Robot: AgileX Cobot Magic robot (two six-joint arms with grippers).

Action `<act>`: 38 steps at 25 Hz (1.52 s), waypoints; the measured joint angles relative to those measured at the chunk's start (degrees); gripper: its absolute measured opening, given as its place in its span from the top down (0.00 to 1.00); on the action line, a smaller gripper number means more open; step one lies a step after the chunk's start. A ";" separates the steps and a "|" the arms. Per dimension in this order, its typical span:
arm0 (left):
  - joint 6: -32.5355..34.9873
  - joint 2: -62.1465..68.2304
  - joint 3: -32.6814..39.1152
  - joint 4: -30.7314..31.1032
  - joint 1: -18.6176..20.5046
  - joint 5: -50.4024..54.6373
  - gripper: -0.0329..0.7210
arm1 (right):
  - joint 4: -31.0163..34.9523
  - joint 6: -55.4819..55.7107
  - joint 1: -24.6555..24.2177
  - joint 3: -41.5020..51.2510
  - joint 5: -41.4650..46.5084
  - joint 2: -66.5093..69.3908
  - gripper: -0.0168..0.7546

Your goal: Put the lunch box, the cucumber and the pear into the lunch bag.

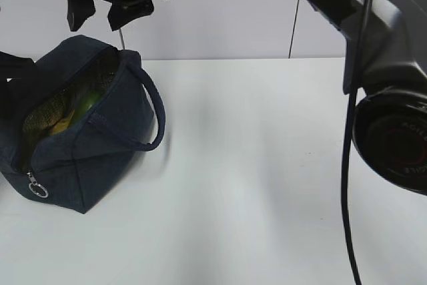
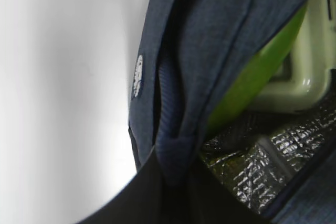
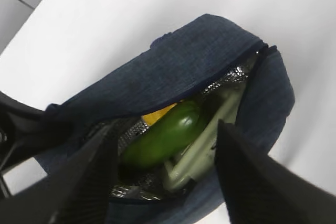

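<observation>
Inside lunch bag (image 3: 178,72), cucumber (image 3: 163,137) lies along the opening — right claw (image 3: 163,174) spread above, left claw shut.

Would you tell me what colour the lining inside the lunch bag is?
Silvery, with a crinkled foil look; the lining shows best in the left wrist view.

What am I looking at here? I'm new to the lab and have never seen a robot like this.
A two-armed robot is packing a lunch bag that sits on a white table. One picture is taken from in front; the other two come from cameras on each wrist. The right wrist view looks down between the open right gripper, which holds nothing, into the unzipped bag: the cucumber lies beside the pale green lunch box, with the yellow pear showing behind. The left wrist view is pressed close against the bag's edge; its gripper is shut.
</observation>
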 joint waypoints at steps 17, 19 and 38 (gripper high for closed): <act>0.05 0.00 0.00 -1.12 0.00 0.00 0.95 | -5.21 -7.19 0.00 0.00 0.00 0.00 0.38; 0.05 0.00 0.00 -1.14 0.00 0.00 0.95 | -5.37 -5.66 0.00 0.00 0.00 0.00 0.38; 0.05 0.00 0.00 -1.18 0.00 -0.11 0.95 | -9.17 -5.93 0.00 14.80 0.00 -4.95 0.38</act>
